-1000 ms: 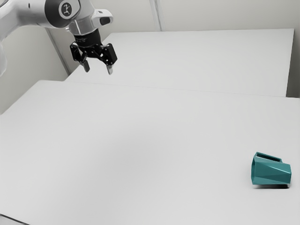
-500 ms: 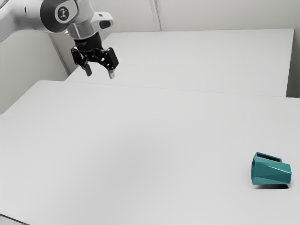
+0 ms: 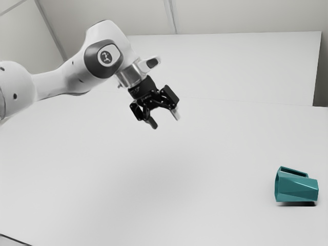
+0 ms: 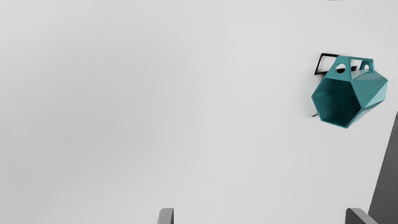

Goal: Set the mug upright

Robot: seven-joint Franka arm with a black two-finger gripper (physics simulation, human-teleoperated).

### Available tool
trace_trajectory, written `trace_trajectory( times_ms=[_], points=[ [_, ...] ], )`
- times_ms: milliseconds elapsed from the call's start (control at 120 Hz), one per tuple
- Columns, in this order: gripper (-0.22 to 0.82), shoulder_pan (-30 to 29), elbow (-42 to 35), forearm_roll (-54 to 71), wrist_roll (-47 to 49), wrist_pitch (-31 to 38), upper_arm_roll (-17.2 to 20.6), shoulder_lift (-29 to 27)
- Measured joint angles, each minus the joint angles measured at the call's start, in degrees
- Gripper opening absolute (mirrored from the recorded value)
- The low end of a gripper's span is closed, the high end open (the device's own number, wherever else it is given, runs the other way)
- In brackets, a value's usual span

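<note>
The empty gripper (image 3: 166,122) hangs wide open, while the mug (image 3: 297,189), exterior view's right, seems light, rigid, best pinched across its walls (image 4: 368,88).

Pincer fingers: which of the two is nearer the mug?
The finger beside the dark area past the table; the other finger stands farther from both that area and the mug.

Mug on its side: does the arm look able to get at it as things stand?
Likely yes: the gripper is open and nothing stands between it and the mug, though full reach is hard to judge.
</note>
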State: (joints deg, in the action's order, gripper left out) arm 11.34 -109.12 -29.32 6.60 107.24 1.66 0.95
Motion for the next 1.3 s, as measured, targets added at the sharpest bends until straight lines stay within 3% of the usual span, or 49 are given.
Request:
trace_trajectory(
  times_ms=[425,942,1300],
  points=[
    [0.6,2.1,-4.0,-19.9,-9.5,21.1,12.0,11.0],
    [0.6,11.4,1.9,-34.4,-22.9,39.2,13.1,25.4],
    [0.6,14.2,7.6,-41.4,-28.3,41.5,15.6,29.8]
  ],
)
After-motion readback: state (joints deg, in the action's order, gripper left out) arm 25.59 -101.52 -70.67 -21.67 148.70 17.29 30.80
